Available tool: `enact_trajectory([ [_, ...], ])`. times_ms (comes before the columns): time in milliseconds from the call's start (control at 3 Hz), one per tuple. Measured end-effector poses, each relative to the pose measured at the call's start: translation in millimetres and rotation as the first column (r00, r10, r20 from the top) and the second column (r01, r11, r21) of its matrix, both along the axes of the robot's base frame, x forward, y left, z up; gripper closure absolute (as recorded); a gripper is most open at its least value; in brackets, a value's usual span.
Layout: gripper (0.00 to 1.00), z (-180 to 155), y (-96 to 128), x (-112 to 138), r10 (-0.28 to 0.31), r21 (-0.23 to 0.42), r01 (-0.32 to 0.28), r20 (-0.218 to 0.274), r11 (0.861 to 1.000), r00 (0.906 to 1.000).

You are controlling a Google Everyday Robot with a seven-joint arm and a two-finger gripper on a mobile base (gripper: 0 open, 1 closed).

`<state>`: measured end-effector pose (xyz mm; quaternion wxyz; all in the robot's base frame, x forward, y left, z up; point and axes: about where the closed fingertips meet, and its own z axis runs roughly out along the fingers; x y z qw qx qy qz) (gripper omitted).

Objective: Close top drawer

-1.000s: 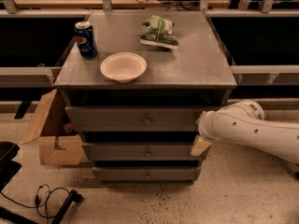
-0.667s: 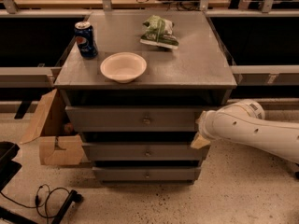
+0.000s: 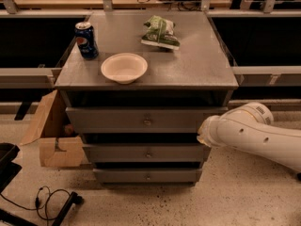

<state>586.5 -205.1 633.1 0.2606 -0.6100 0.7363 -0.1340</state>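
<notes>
The top drawer [image 3: 117, 120] is a wide grey drawer with a small metal knob [image 3: 147, 122] at its centre. It stands a little way out of the grey cabinet [image 3: 207, 74], with a dark gap above its front. My gripper [image 3: 201, 133] is at the end of the white arm [image 3: 254, 134], which comes in from the right. The gripper sits at the right end of the top drawer's front, touching it or very close. Two shorter grey drawers [image 3: 117, 153] lie below it.
On the cabinet top stand a blue soda can [image 3: 86, 40], a white bowl [image 3: 124, 68] and a green snack bag [image 3: 161, 32]. An open cardboard box [image 3: 54, 135] sits on the floor at the cabinet's left. A black cable [image 3: 49, 200] lies at the front left.
The arm has barely moved. A tan fingertip that showed under the arm's end at the drawer's right corner no longer shows. The drawer stands as before.
</notes>
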Motion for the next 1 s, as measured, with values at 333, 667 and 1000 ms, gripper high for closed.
enact_trajectory([
  [333, 0.92, 47.6, 6.7, -32.1, 0.082, -0.131, -0.083, -0.009, 0.988, 0.9966],
  [667, 1.00, 118.2, 9.8, -50.5, 0.141, -0.268, -0.140, -0.014, 0.953, 0.9899],
  [1000, 1.00, 200.3, 3.5, -16.3, 0.145, -0.369, -0.125, 0.026, 0.921, 0.9891],
])
